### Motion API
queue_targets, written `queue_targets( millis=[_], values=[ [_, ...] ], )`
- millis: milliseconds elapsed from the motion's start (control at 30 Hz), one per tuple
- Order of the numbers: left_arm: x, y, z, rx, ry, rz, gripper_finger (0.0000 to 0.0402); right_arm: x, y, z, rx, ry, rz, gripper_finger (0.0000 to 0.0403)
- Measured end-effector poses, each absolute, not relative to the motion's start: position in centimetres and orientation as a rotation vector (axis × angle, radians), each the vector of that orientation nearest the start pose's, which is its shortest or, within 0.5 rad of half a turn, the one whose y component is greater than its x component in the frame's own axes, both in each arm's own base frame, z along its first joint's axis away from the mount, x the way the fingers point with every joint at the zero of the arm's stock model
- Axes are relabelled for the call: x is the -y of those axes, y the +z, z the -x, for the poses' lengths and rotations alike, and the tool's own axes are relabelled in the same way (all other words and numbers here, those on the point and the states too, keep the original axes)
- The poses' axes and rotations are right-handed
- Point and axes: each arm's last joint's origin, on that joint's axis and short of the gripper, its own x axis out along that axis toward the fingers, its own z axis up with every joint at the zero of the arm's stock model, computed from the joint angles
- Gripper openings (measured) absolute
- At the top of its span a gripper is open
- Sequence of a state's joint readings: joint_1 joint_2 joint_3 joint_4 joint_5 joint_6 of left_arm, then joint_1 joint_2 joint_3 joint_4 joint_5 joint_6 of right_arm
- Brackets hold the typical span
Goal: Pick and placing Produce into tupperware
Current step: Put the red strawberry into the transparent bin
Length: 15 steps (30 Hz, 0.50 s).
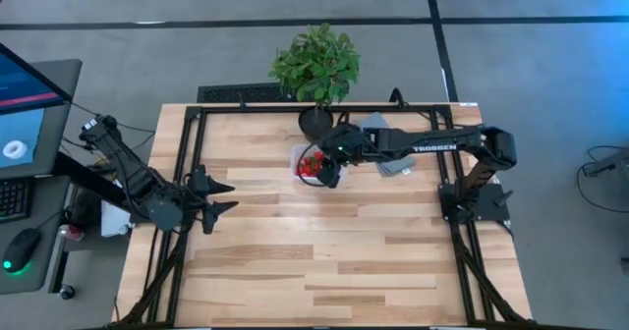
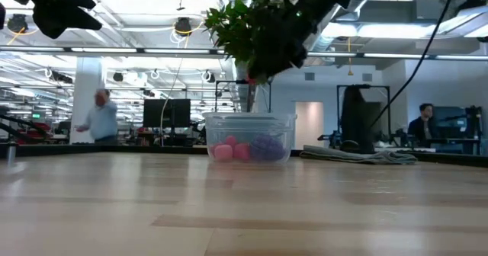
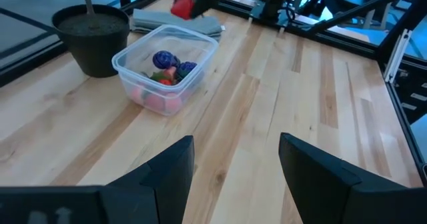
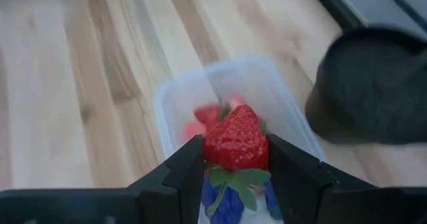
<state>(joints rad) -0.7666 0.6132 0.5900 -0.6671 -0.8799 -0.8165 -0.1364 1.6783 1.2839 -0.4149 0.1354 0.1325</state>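
1. The right gripper (image 4: 235, 177) hangs in the air right above the tupperware (image 1: 306, 163), its jaws closed on a red strawberry (image 4: 236, 139) with green leaves hanging below it — the berry fills the gap between the two dark fingers.
2. The tupperware stands on the wooden table (image 1: 324, 261) toward its far edge, just beside the black plant pot (image 3: 92, 39) of the leafy plant (image 1: 316, 65).
3. Inside the clear tub lie pinkish-red pieces (image 2: 231, 150), a purple grape bunch (image 3: 164, 59) and other red fruit; seen from table height the pink ones sit at one end and the purple at the other.
4. A folded grey cloth (image 2: 358, 155) lies on the table on the tub's other side, near it.
5. The left gripper (image 1: 224, 196) waits over the table's left edge, well apart from the tub — its jaws stand apart with nothing between them.
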Motion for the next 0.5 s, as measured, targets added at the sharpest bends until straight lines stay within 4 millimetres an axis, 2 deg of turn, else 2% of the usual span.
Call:
queue_targets(
  millis=[100, 200, 267, 500],
  values=[
    [6.5, 25.5, -10.0, -0.380, 0.291, 0.292, 0.0210, 5.5, 25.6, -36.5, -0.775, -0.312, -0.124, 0.0171],
    [6.4, 25.5, -10.0, -0.373, 0.299, 0.290, 0.0210, 5.5, 24.5, -36.5, -0.833, -0.310, -0.124, 0.0172],
    [6.5, 25.5, -10.0, -0.373, 0.300, 0.289, 0.0210, 5.6, 24.2, -37.2, -0.804, -0.309, -0.125, 0.0173],
    [6.5, 25.5, -10.0, -0.369, 0.306, 0.293, 0.0210, 5.6, 22.6, -37.7, -0.842, -0.306, -0.129, 0.0170]
  ],
)
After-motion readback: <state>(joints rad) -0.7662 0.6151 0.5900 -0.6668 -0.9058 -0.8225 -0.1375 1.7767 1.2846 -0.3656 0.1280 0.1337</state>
